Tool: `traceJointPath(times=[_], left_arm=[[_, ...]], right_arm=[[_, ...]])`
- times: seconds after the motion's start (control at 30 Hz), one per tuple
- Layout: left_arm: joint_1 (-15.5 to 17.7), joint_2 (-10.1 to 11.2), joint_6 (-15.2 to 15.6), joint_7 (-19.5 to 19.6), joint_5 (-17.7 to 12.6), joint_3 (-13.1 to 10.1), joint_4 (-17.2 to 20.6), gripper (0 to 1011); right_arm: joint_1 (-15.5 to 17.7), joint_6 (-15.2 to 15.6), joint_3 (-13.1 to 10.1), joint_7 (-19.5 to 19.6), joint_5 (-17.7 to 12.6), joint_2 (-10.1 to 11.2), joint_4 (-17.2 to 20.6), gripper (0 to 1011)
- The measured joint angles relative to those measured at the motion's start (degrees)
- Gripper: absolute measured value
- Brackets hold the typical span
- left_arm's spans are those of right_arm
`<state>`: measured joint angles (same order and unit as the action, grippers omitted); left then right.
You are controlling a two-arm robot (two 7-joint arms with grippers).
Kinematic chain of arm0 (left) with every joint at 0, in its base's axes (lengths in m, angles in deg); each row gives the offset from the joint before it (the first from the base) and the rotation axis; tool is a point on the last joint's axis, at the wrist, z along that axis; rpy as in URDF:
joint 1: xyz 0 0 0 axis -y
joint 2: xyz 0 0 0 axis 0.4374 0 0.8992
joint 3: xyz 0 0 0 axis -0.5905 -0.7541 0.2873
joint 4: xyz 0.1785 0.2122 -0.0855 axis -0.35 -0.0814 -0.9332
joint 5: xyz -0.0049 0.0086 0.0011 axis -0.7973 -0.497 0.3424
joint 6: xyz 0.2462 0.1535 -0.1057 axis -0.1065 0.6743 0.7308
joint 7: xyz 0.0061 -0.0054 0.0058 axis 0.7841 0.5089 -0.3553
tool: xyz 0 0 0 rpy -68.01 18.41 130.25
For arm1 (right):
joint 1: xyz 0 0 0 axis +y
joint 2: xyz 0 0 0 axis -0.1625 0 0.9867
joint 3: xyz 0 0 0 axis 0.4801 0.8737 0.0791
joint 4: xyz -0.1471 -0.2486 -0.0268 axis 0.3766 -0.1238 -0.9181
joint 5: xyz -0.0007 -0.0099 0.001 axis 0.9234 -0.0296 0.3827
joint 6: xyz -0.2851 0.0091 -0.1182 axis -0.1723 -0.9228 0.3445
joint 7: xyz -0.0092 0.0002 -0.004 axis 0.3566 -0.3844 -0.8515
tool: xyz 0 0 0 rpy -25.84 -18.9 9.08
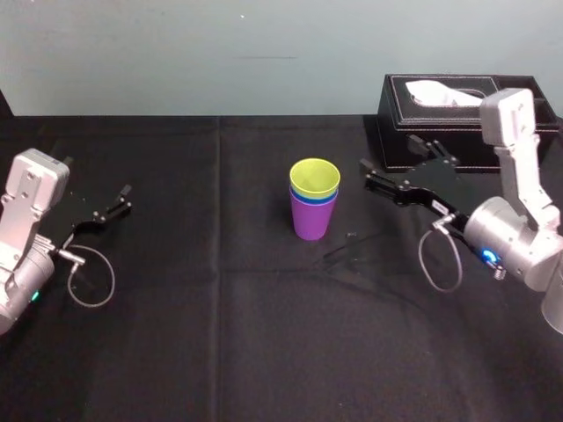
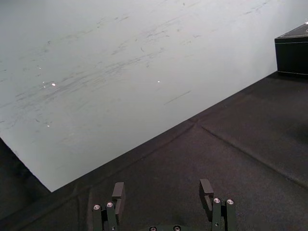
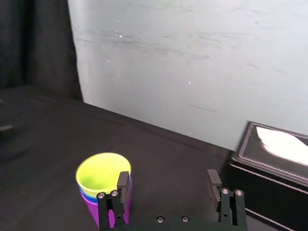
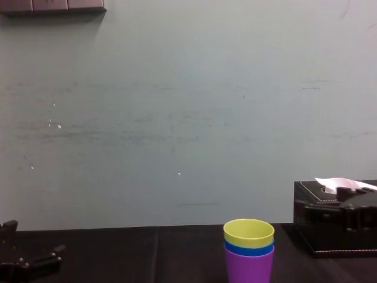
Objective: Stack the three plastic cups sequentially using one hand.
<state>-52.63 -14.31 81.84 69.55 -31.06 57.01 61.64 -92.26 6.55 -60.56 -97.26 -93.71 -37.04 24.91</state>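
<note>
Now the three cups stand nested in one upright stack near the middle of the table (image 1: 176, 334), which is covered in black cloth. The purple cup (image 1: 311, 224) is at the bottom on the cloth, the blue cup (image 1: 313, 201) sits inside it with just its rim band showing, and the yellow-green cup (image 1: 314, 178) sits inside the blue one, its mouth open upward. From the chest view the stack (image 4: 249, 252) reads the same way, each rim just above the one below.

The right pincer (image 1: 400, 167) hovers just beside the stack on the side toward the table's right edge, between the cups and the black tissue box (image 1: 457, 114) in the far right corner. Its fingers are spread apart and grip nothing; in the right wrist view one finger (image 3: 123, 182) overlaps the stack, though the head view shows a gap between them.

The left pincer (image 1: 101, 209) hangs near the table's left edge, well apart from the cups, its fingers (image 2: 118, 191) likewise spread and empty.
</note>
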Motion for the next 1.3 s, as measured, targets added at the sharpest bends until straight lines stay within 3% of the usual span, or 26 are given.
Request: traceJointPath(times=[0.5, 1.3], left_arm=[[0.0, 0.0, 0.0, 0.0, 0.0, 0.0, 0.0, 1012], [0.0, 0.0, 0.0, 0.0, 0.0, 0.0, 0.0, 1011]], right_arm=[[2.9, -1.4, -3.2, 0.4, 0.3, 0.8, -3.9, 1003], [2.9, -1.4, -3.2, 0.5, 0.3, 0.8, -3.8, 1003]])
